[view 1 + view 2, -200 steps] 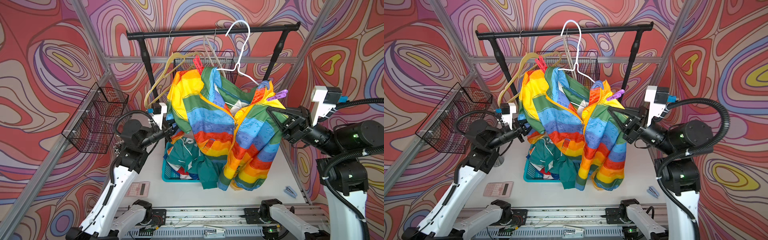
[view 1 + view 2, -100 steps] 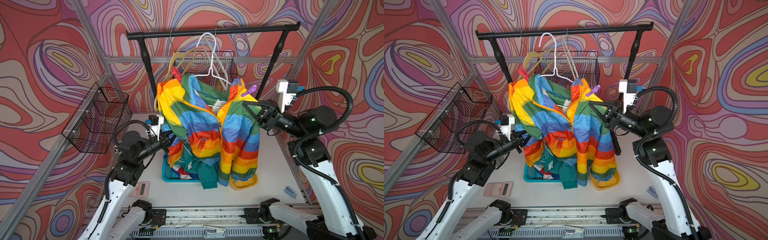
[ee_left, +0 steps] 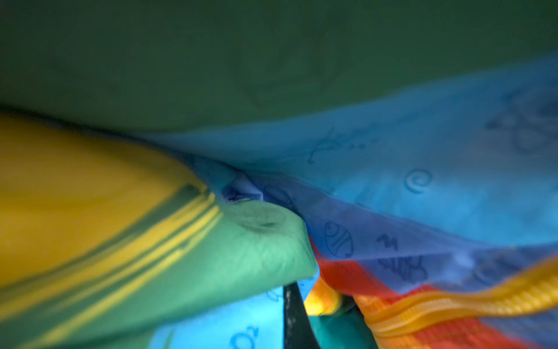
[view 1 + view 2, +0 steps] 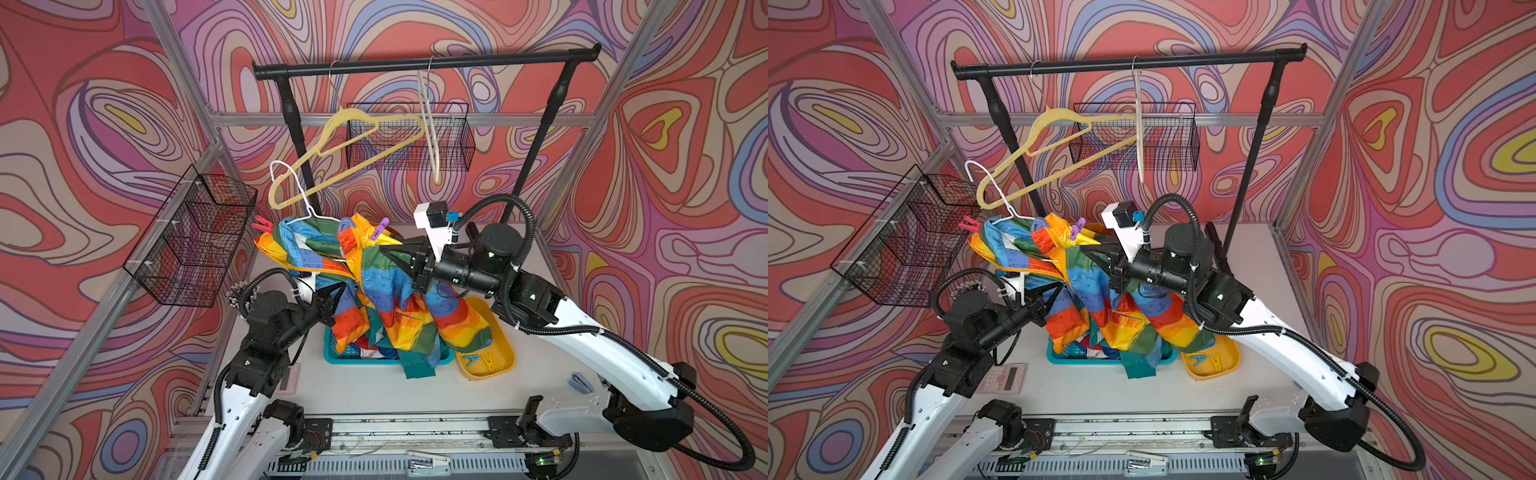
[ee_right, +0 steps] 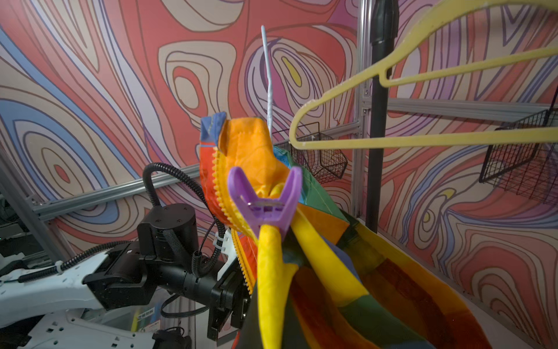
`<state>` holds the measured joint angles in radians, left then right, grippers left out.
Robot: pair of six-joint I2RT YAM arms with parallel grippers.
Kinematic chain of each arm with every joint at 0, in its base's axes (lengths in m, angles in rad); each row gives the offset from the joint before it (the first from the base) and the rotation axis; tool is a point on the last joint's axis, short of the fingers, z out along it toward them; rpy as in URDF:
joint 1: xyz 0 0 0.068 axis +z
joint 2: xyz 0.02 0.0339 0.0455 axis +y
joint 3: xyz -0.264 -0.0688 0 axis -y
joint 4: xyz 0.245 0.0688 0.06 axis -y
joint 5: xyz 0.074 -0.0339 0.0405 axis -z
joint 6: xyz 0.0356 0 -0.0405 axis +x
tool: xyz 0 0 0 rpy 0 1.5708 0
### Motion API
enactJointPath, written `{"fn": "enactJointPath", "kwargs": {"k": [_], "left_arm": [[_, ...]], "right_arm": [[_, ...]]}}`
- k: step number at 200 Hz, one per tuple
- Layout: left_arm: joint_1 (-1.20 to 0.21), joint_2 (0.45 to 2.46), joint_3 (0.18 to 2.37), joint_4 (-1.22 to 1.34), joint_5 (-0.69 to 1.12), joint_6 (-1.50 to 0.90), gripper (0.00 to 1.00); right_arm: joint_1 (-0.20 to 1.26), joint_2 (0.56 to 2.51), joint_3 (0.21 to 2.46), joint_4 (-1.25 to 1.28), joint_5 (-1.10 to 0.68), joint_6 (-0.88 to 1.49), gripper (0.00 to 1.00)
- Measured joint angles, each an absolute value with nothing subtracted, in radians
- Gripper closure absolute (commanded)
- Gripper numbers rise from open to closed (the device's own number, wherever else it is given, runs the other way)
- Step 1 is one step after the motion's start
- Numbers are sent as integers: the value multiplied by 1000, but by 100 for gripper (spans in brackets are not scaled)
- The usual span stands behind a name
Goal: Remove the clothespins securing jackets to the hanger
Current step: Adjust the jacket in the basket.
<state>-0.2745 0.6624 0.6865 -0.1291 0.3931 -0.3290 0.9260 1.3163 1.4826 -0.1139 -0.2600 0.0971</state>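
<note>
**Q:** What occupies the centre?

**A:** A rainbow-striped zip jacket [image 4: 374, 291] [image 4: 1084, 291] on a thin white wire hanger [image 4: 300, 195] [image 4: 994, 191]. It is carried low over a teal plastic basket [image 4: 332, 353] that stands on the white surface [image 4: 374, 386]. The hanger's hook stands free, below and left of the black rail [image 4: 415, 66]. A yellow plastic hanger [image 5: 422, 139] hangs from that rail.

**Q:** Where are the clothespins?

**A:** A purple plastic clothespin [image 4: 380, 229] [image 4: 1077, 228] sits on the jacket's right shoulder. In the right wrist view [image 5: 264, 196] it bites a yellow fold beside the orange zip. A pink clothespin [image 4: 262, 224] [image 4: 968, 224] clips the far-left shoulder. A blue clothespin [image 4: 471, 359] and a yellow-green clothespin [image 4: 490, 363] lie in the yellow plastic tray [image 4: 505, 353]. The tray is on the surface just right of the basket.

**Q:** And the tools?

**A:** Both are clenched on jacket fabric. The left tool [image 4: 332, 297] [image 4: 1048, 299] takes the near-left front panel, beside the zip. The right tool [image 4: 388, 254] [image 4: 1090, 252] takes the cloth just below the purple clothespin. Cloth fills the left wrist view, where only one dark finger [image 3: 294, 320] shows.

**Q:** Anything in the basket?

**A:** A teal garment [image 4: 417, 368], draped over its near rim.
</note>
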Motion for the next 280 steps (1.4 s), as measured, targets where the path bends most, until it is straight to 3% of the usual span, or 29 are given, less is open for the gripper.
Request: {"fn": "enactJointPath", "kwargs": {"k": [24, 44, 80, 125, 158, 219, 280], "left_arm": [[-275, 661, 640, -143, 362, -364, 61], [-276, 655, 630, -170, 345, -391, 41], [-276, 617, 598, -175, 328, -448, 22], [-276, 639, 585, -197, 305, -487, 7], [-276, 637, 604, -255, 263, -490, 0], [-278, 641, 770, -414, 152, -459, 0], [-278, 688, 937, -487, 173, -448, 0]], "right_arm": [[973, 1315, 1387, -51, -160, 61, 100], [1000, 1305, 1345, -22, -98, 41, 100], [1009, 1169, 1213, -12, -8, 19, 100], [1009, 1015, 1118, -36, 56, -4, 100], [1009, 984, 1100, -87, 75, -17, 100], [1009, 917, 1037, -177, 147, -55, 100], [1009, 920, 1029, -203, 175, -86, 100]]}}
